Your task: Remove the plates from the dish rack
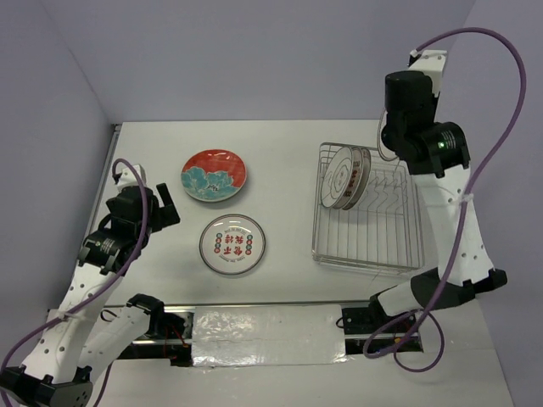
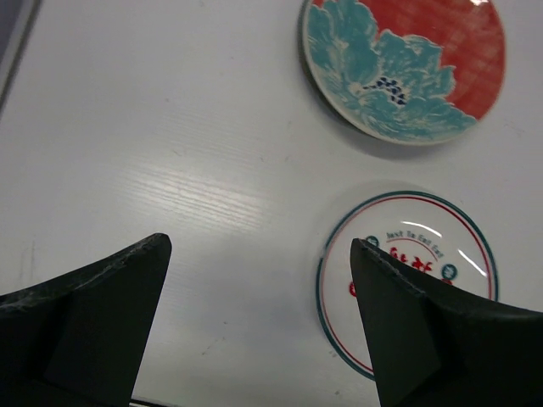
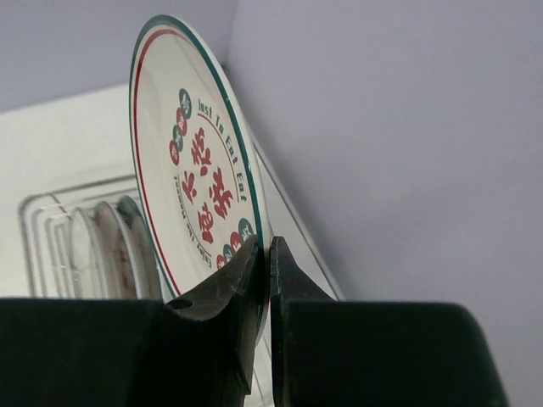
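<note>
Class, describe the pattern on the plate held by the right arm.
White plate, green-red rim, red characters; right wrist view.

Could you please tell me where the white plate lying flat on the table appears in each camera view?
Top external: the flat white plate is left of centre, below the red flowered plate.
Left wrist: it sits lower right, partly hidden by a finger of the left tool.
Right wrist: not in it; the held plate in the right tool is another one.
Shared landmark: the red flowered plate, in the top and left wrist views.
</note>
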Robot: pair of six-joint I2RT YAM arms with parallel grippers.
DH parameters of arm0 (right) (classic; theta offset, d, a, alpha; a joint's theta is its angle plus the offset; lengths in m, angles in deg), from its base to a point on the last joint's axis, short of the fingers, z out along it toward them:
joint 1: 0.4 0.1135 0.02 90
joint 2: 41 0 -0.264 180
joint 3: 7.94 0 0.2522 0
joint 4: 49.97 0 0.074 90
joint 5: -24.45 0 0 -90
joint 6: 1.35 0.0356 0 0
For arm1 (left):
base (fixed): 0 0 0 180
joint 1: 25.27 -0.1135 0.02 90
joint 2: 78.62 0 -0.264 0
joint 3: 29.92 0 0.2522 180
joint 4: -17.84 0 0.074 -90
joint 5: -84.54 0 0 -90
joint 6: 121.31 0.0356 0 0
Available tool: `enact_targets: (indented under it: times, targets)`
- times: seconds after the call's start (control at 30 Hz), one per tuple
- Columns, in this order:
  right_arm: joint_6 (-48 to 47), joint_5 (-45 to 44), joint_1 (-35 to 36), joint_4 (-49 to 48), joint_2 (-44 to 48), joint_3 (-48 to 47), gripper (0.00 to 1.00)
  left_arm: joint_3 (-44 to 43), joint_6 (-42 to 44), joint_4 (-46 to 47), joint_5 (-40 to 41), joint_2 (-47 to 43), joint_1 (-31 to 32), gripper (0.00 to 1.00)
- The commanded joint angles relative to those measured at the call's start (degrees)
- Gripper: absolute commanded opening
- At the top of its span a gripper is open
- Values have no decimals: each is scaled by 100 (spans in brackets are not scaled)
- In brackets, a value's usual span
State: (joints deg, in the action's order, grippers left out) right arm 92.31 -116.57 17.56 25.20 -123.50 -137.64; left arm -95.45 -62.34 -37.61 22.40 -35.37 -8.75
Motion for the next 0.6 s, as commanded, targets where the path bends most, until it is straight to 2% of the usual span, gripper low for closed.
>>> enact_targets:
  times: [0.0,0.03,0.07,0.1,0.13,0.17,0.2,0.23,0.27,0.33,0.37,0.47,0.57]
  targets:
    - [-94,-436,523,101,478,-517,1,-149,368,572,-1024,-105,-25,100]
    - [19,148,638,4,654,-456,1,-202,526,705,-1489,-149,-25,100]
    - [55,676,778,-389,874,-116,1,-246,588,863,-2642,-184,-25,99]
    - [238,1247,797,-688,1389,174,0,-359,624,1186,-3289,-211,-25,100]
    - [371,2532,815,-987,1664,542,0,-421,607,1372,-3896,-211,-25,100]
    - [468,3241,806,-1747,1945,1408,0,-474,554,1583,-4981,-211,-25,99]
    - [704,3935,806,-2155,2200,1834,0,-527,380,2029,-5409,-211,-25,99]
    - [819,5265,806,-2507,2577,2264,0,-536,282,2251,-5753,-220,-25,100]
    - [942,5887,823,-3172,2694,3000,0,-527,159,2462,-6148,-229,-25,100]
    - [1443,6838,832,-3800,2896,3880,0,-536,-52,2814,-6301,-211,-17,100]
    - [1610,7487,867,-4421,2923,4147,0,-562,-87,2807,-6284,-133,-17,99]
    - [2085,7931,1130,-5214,2915,4790,0,-685,-62,2711,-6231,60,-17,99]
    - [2279,7854,1508,-5577,2801,5019,0,-624,-97,2806,-6292,175,-8,98]
